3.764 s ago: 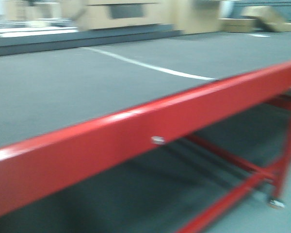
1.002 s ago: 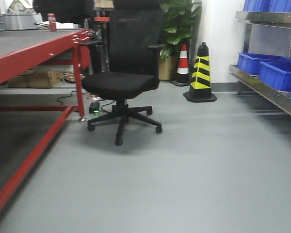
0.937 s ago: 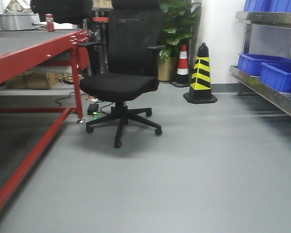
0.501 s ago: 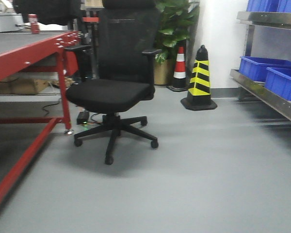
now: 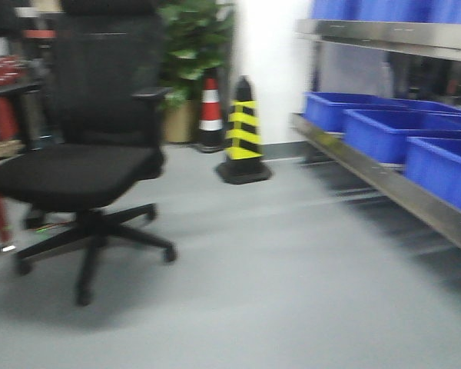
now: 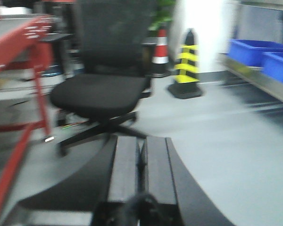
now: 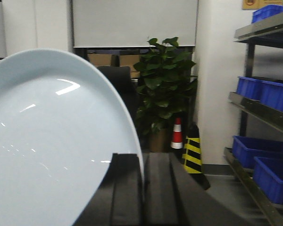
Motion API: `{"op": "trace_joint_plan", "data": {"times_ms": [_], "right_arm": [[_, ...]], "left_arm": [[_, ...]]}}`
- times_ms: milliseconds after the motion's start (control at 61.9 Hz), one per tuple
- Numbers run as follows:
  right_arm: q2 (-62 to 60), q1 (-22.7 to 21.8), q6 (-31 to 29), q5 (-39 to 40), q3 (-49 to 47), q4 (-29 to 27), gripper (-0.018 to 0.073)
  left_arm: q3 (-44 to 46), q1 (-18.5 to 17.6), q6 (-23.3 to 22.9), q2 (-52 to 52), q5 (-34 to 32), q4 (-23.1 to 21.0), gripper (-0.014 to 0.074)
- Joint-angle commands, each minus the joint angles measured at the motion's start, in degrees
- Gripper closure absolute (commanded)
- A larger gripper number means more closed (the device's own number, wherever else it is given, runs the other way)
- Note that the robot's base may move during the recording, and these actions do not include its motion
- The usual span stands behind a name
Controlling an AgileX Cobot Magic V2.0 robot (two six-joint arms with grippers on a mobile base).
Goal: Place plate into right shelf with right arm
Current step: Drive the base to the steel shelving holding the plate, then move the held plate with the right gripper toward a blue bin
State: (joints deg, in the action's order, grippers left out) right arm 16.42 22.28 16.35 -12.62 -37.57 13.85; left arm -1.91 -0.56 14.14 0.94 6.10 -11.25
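You see the round, shallow white plate (image 7: 52, 141) standing on edge, its rim pinched between the closed jaws of your black two-finger right gripper (image 7: 142, 162), the shiny steel right shelf (image 5: 384, 184) with blue plastic bins (image 5: 380, 134) off to its right, while your left gripper (image 6: 140, 143), fingers pressed together on nothing, faces a black office chair (image 6: 104, 89).

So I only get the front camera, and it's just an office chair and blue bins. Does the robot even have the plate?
Observer: Yes. The right wrist view shows the right gripper shut on the rim of the plate.
Operator: Is it lying flat?
Observer: No, it looks to stand on edge, its pale face filling the left of that view.
Operator: And the other side?
Observer: The left gripper is shut, its fingers pressed together with nothing between them.
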Motion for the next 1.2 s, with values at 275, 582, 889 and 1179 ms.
{"op": "trace_joint_plan", "data": {"times_ms": [275,582,889,1179], "right_arm": [[0.9,0.0,-0.3,5.3,-1.7,0.6,0.0495],[0.9,0.0,-0.3,5.3,-1.7,0.6,0.0495],[0.9,0.0,-0.3,5.4,-1.7,0.6,0.0495],[0.9,0.0,-0.3,5.4,-1.7,0.6,0.0495]], "left_arm": [[-0.5,-0.4,-0.1,0.7,-4.5,-0.2,0.0643],[-0.5,-0.4,-0.1,0.7,-4.5,-0.2,0.0643],[-0.5,-0.4,-0.1,0.7,-4.5,-0.2,0.0643],[-0.5,-0.4,-0.1,0.7,-4.5,-0.2,0.0643]]}}
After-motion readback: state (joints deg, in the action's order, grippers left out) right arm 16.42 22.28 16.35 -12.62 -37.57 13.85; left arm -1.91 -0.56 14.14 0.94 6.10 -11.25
